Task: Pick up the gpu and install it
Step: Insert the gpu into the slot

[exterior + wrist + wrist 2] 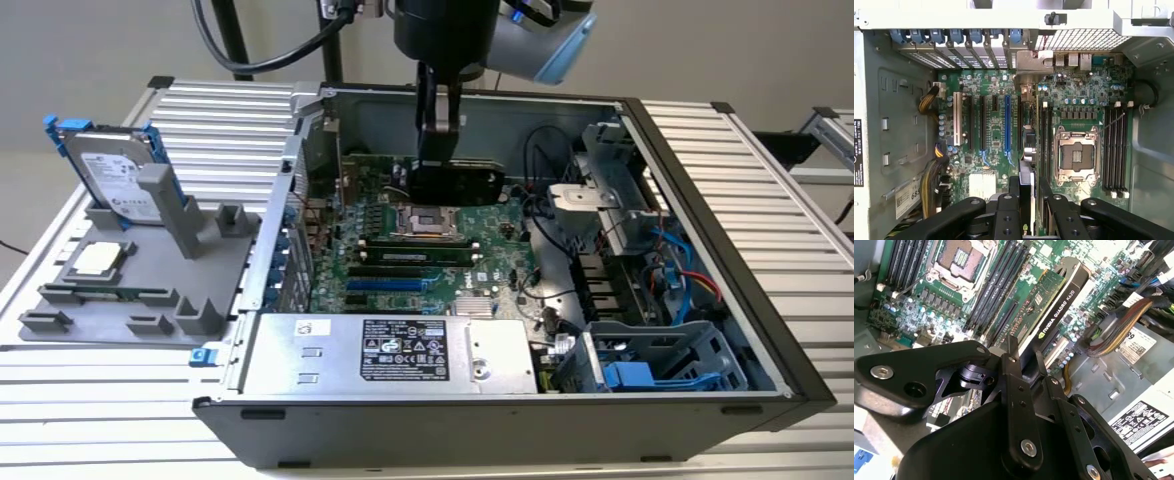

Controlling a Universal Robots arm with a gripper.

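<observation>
Item: hand (445, 160); black two-fingered unit on the arm, lowered into the open computer case (747, 330); fingers (1015, 365) pinch the gpu on both flat sides

Item: gpu (1056, 302); black shroud on one face, green board on the other; held on edge over the motherboard (400, 270), just beside the CPU socket (434, 217); in the first wrist view it runs parallel to the expansion slots, between the blue slot (1007, 122) and the memory slots (1115, 147); contact with any slot cannot be told

Item: power supply (387, 355); silver box along the near wall of the case

Item: hard drive (114, 175); silver with blue rails, upright in a grey fixture (80, 325), on the exterior view's left of the case

Item: bench (200, 110); slatted metal, carries the case and the fixture
</observation>
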